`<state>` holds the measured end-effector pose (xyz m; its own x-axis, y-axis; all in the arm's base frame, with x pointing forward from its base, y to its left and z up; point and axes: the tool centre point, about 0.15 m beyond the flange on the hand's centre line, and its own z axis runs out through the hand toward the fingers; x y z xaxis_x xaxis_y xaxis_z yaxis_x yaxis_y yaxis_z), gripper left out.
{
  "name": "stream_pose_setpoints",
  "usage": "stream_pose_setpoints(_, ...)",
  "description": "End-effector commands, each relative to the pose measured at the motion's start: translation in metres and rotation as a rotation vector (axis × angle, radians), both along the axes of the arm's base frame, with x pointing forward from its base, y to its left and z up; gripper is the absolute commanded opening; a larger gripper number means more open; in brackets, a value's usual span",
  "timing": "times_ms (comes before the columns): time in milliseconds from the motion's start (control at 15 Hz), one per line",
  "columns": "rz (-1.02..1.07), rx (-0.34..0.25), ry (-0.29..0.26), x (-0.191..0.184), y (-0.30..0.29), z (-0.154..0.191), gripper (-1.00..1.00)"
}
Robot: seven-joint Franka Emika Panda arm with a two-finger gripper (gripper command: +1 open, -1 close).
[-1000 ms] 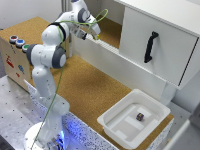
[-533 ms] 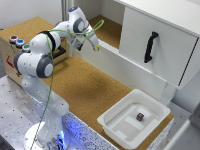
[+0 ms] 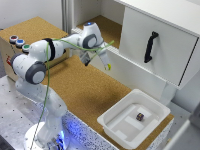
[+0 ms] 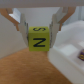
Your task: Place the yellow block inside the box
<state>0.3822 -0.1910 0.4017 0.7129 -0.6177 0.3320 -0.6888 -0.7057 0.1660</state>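
**Carrying: yellow block, in transit to box**

Holding item: robot gripper (image 3: 106,64), jaws clamped on the tiny bright yellow cube (image 4: 38,38), one finger (image 4: 22,26) pressed on each side face. The wrist view shows black letters on the near face and the block sitting square between the pads, which suggests a centred, stable pinch.

Location of the yellow block: aloft in the gripper, above the brown cork tabletop (image 3: 75,85), close to the low white wall beneath the big white cabinet with a black handle (image 3: 150,46); touching no surface.

Destination: shallow white rectangular plastic tub (image 3: 114,118), well apart toward the exterior view's lower right. A small dark brown block (image 3: 139,116) already lies inside, so the release is best aimed at bare floor.

Also present: brown cork-topped box with coloured buttons (image 3: 18,42).

Change against earlier frame: the arm has swung from the far cabinet area toward the tub; tub and dark block are unmoved.
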Motion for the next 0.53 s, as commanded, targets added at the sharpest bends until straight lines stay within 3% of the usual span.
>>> stream_pose_setpoints(0,-0.117,0.057,-0.038,-0.052,-0.127,-0.043,-1.0)
stream_pose_setpoints(200,-0.177,0.097,-0.006,-0.069,-0.158,-0.073,-1.0)
stream_pose_setpoints(467,-0.284,0.221,0.018,-0.081,-0.175,-0.136,-1.0)
